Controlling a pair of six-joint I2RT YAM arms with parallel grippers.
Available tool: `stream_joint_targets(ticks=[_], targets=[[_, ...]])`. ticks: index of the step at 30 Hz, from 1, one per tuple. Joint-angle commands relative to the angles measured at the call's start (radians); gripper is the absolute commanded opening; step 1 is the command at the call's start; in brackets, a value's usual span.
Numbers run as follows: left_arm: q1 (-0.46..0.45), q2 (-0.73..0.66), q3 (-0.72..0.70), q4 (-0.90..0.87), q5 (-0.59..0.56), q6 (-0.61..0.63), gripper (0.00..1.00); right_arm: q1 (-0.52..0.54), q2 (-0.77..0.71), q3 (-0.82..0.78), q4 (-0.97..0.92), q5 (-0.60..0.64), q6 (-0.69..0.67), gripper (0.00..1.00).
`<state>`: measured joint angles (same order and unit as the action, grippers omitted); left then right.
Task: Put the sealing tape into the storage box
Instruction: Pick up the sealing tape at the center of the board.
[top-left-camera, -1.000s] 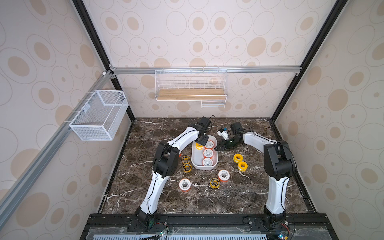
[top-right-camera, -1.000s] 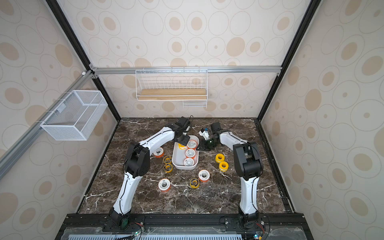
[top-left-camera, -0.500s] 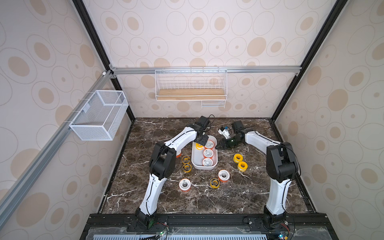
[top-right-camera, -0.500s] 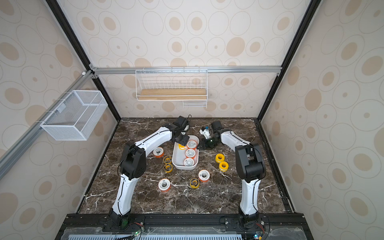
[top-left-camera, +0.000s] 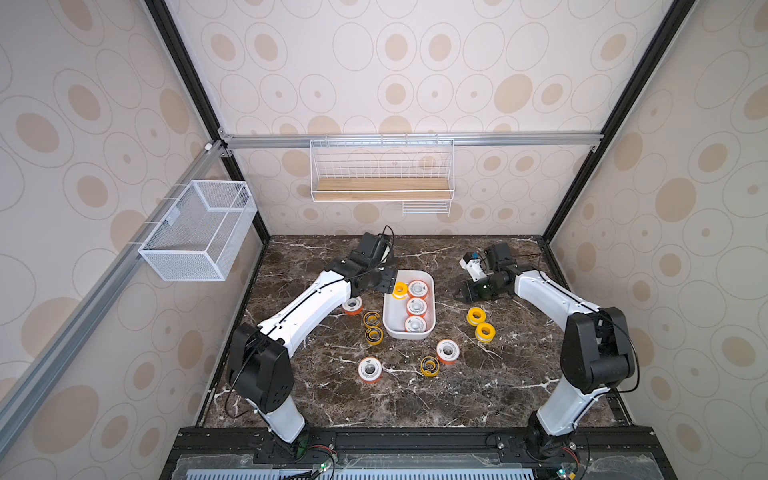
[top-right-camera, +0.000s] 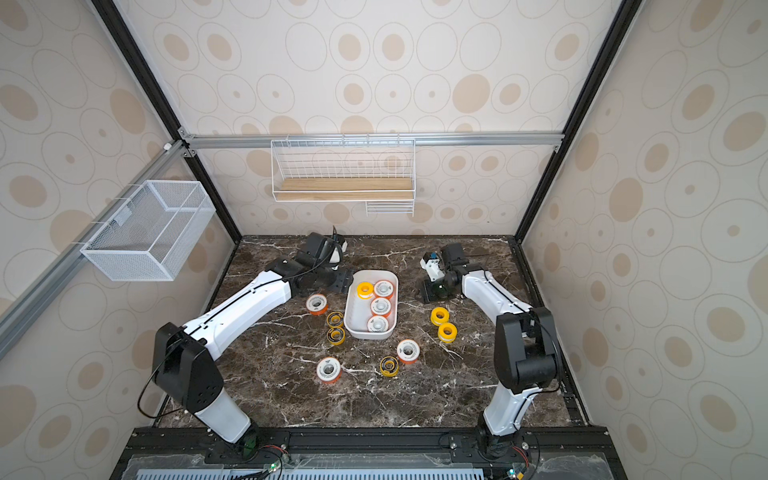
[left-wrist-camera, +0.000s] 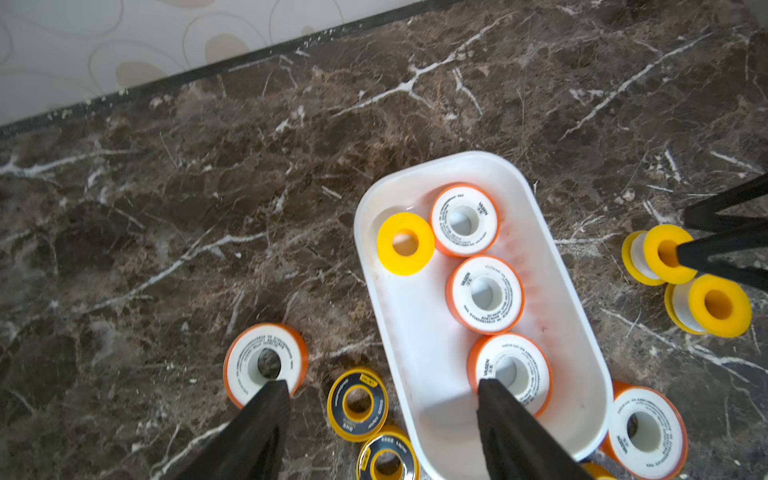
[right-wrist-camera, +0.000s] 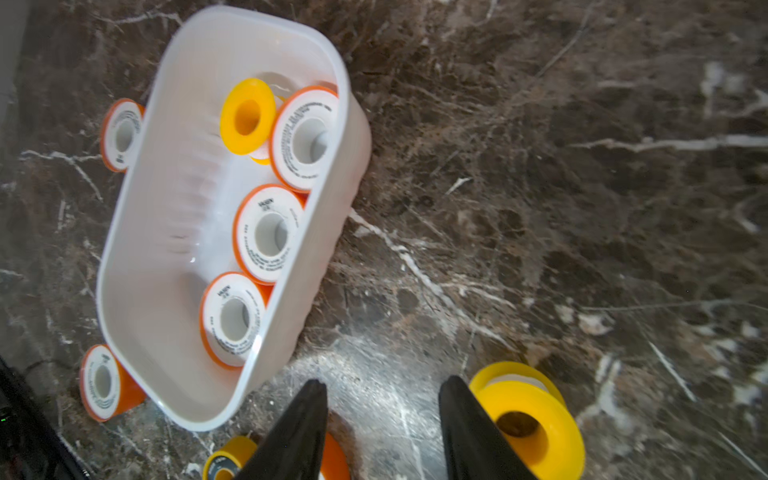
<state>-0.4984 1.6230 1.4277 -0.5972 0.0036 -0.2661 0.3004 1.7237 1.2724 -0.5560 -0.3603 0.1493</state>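
Note:
The white storage box (top-left-camera: 390, 325) (top-right-camera: 353, 318) holds one plain yellow spool of sealing tape (top-left-camera: 400, 289) (left-wrist-camera: 405, 243) and three orange spools (top-left-camera: 416, 306) (right-wrist-camera: 268, 232). Around it on the marble lie orange spools (top-left-camera: 370, 369) (left-wrist-camera: 266, 361), dark-ringed yellow spools (top-left-camera: 372, 327) (left-wrist-camera: 357, 403) and two plain yellow spools (top-left-camera: 480, 324) (right-wrist-camera: 528, 419). My left gripper (top-left-camera: 384, 284) (top-right-camera: 344, 283) (left-wrist-camera: 380, 386) hangs open by the box's far left corner, holding nothing. To the right of the box, low over bare marble, my right gripper (top-left-camera: 459, 294) (top-right-camera: 428, 296) (right-wrist-camera: 382, 388) is open and holds nothing.
A white mesh basket (top-left-camera: 198, 230) hangs on the left wall. On the back wall is a wire rack with a wooden board (top-left-camera: 381, 189). Black frame posts stand at the back corners. Spools lie close on both long sides of the box.
My right gripper's jaws have opened. Both elbows have dropped toward the front, and the left gripper has drawn back to the left, off the yellow spool in the box.

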Motion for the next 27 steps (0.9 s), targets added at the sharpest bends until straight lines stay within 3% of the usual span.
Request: stream_joint_targets(ticks=[1, 15, 27], targets=[[0.049, -0.090, -0.079, 0.042, 0.085, -0.081, 0.76, -0.006, -0.047, -0.038, -0.036, 0.117, -0.040, 0.54], [0.188, -0.371, -0.412, 0.093, 0.218, -0.162, 0.86, -0.021, -0.021, -0.081, -0.082, 0.272, -0.078, 0.89], [0.190, -0.362, -0.438, 0.106, 0.206, -0.165, 0.86, -0.017, 0.084, -0.033, -0.117, 0.262, -0.105, 0.92]])
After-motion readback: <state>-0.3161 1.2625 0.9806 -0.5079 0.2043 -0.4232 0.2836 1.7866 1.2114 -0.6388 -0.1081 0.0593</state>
